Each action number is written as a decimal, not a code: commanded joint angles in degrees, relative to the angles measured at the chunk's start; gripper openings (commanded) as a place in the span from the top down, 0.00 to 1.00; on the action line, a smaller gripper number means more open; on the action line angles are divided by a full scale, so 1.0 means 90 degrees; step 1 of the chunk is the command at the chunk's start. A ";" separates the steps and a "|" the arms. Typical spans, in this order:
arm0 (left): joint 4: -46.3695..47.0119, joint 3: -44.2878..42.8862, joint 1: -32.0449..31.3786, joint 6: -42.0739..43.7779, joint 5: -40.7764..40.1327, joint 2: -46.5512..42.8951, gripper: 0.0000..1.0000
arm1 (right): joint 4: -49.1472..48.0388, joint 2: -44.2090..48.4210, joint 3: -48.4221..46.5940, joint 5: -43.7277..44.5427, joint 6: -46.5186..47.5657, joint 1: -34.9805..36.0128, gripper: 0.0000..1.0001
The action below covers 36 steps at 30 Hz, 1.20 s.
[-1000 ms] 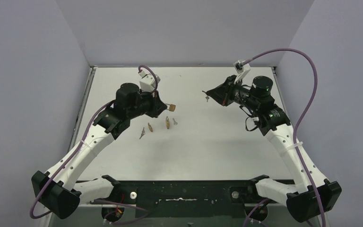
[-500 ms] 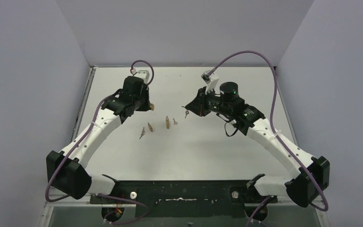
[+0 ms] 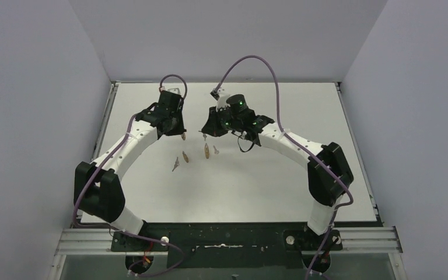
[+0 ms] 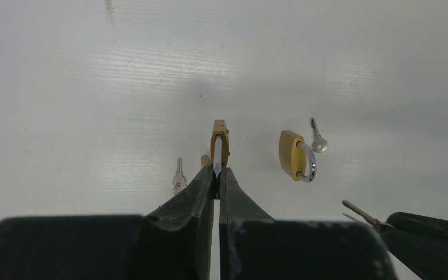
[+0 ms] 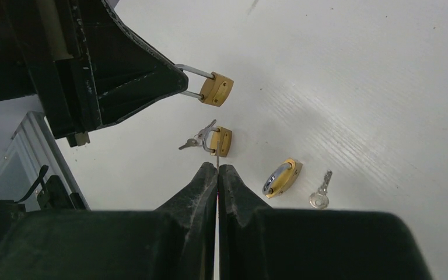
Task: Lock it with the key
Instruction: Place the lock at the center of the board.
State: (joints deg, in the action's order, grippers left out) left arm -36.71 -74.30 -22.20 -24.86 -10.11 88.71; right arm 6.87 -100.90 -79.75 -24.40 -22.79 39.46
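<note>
Above the padlocks, arms arched inward.

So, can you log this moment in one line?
left gripper shut on padlock | right gripper shut on key | key not inserted

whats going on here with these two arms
The left gripper is shut on the silver shackle of a small brass padlock, holding it above the white table. The right gripper is shut on a thin silver key, close to the padlock but not in it. Two spare brass padlocks and loose silver keys lie below.
</note>
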 commanded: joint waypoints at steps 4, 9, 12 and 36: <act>0.0317 -0.0491 0.0054 -0.0266 -0.0229 0.0700 1.00 | -0.1046 -0.0992 -0.0727 0.0100 -0.0398 0.0010 1.00; 0.0805 -0.0422 0.0069 -0.0425 -0.0205 0.1006 1.00 | -0.1300 -0.1521 -0.0948 0.0008 -0.0542 -0.0011 1.00; 0.0946 -0.0481 0.0083 -0.0440 -0.0141 0.1197 1.00 | -0.1417 -0.1741 -0.1093 -0.0033 -0.0629 -0.0076 1.00; 0.1427 -0.0887 0.0180 -0.0587 0.0306 0.2244 1.00 | -0.1837 -0.3213 -0.1678 -0.0179 -0.1323 -0.0442 1.00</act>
State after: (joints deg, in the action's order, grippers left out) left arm -26.96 -79.09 -20.99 -29.61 -8.54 108.09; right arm -5.32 -129.78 -91.98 -25.93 -34.17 35.59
